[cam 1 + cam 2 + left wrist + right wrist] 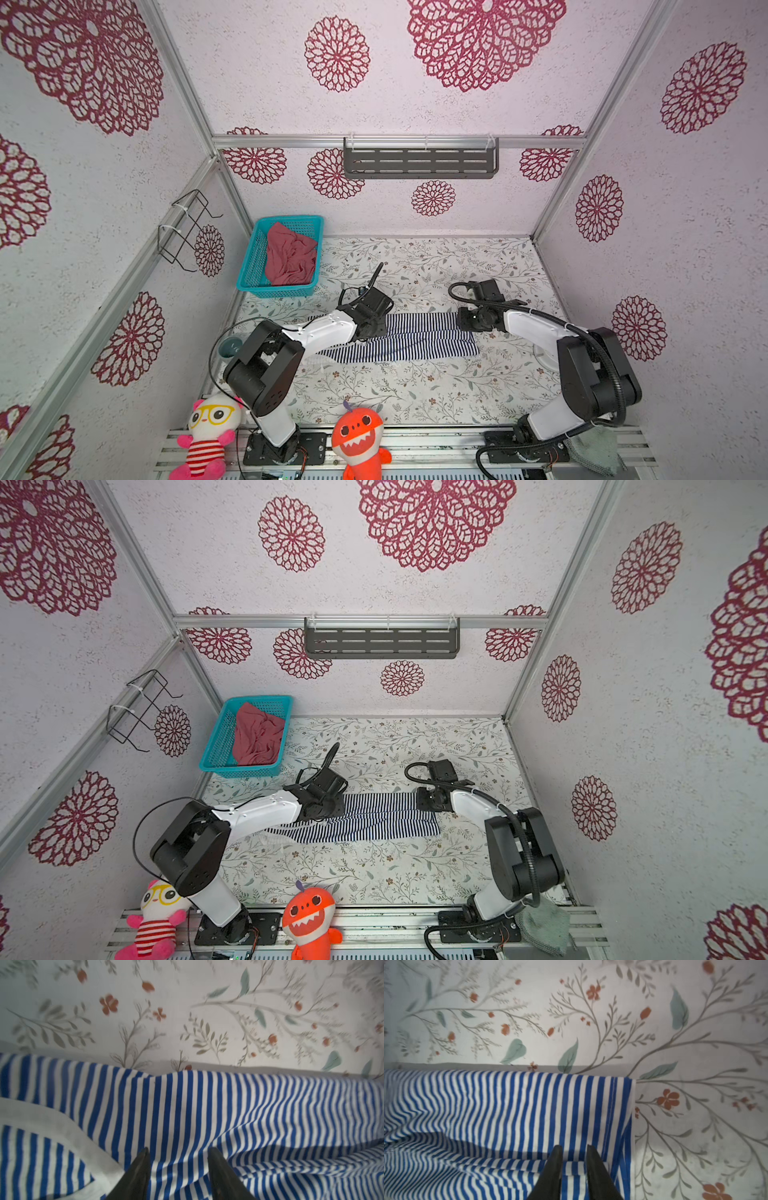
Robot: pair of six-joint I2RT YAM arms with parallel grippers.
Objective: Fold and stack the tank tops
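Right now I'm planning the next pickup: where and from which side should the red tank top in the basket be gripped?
Pinch the raised ridge of the red tank top near its middle, coming straight down from above: it lies crumpled inside the teal basket, whose walls likely block any side approach.

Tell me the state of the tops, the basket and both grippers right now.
Striped top: spread out as a long strip, layers folded over, wrinkled.
Red top: crumpled in the basket, not folded.
Basket: upright, holding only the red top.
Left gripper: open, fingers wide apart over the striped top.
Right gripper: open, fingers narrowly apart at the striped top's end.
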